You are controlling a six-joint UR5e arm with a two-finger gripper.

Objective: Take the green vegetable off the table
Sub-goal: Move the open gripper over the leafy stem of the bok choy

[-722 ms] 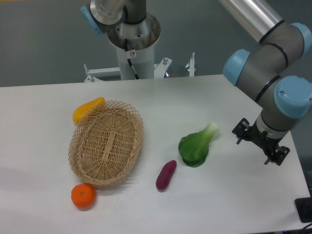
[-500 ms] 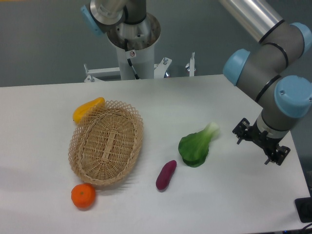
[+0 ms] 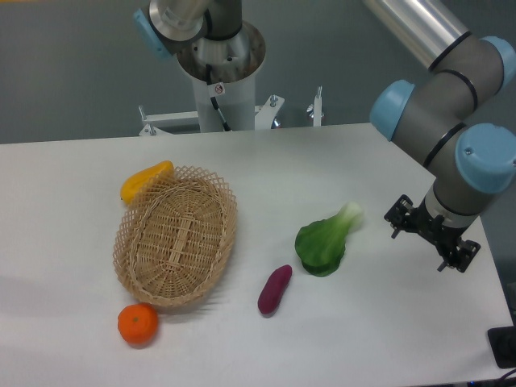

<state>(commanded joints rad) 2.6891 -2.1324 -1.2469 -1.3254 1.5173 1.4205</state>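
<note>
The green vegetable [image 3: 324,241] lies on the white table [image 3: 379,339], right of centre, with its dark leaves toward the front and its pale stem pointing back and to the right. My gripper [image 3: 428,239] hangs over the table to the right of the vegetable, about a hand's width from the stem. It points downward, its black jaws are spread apart and nothing is between them.
A wicker basket [image 3: 176,236] stands left of centre. A yellow-orange pepper [image 3: 145,180] rests against its far rim and an orange [image 3: 138,324] sits by its near end. A purple sweet potato [image 3: 275,289] lies front-left of the vegetable. The arm's base column [image 3: 221,68] rises behind the table.
</note>
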